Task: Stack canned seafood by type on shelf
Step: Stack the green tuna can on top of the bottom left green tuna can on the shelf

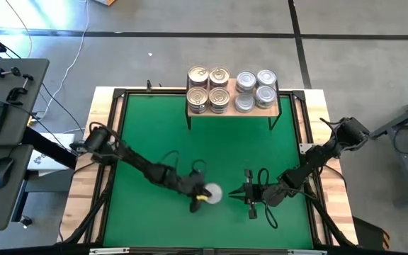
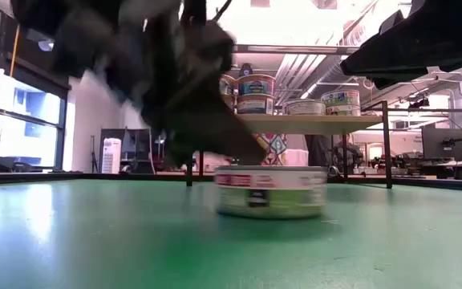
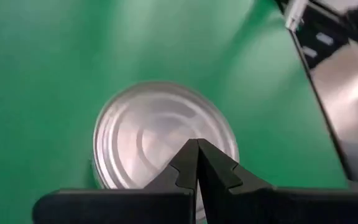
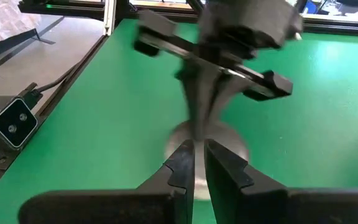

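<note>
Down at about 6 o'clock on the green mat (image 1: 147, 127), 1 silver-lidded tin (image 1: 211, 192) sits flat, well apart from the shelf (image 1: 232, 111) at 12 o'clock. The left gripper (image 1: 199, 195) is at the tin's 9 o'clock edge, its fingers pressed together with nothing between them; in the left wrist view the tips (image 3: 197, 163) hang over the tin's lid (image 3: 160, 137), but whether they touch it cannot be told. The right gripper (image 1: 242, 192) lies just beside the tin at its 3 o'clock, pointing toward it, fingers nearly together with only a thin gap and nothing held.

On the shelf, 4 gold-lidded tin tops (image 1: 208, 86) cluster at its 9 o'clock half and 4 silver-lidded tops (image 1: 255, 88) at its 3 o'clock half. From the low view the gold group (image 2: 255, 93) stands 2 tins high.
</note>
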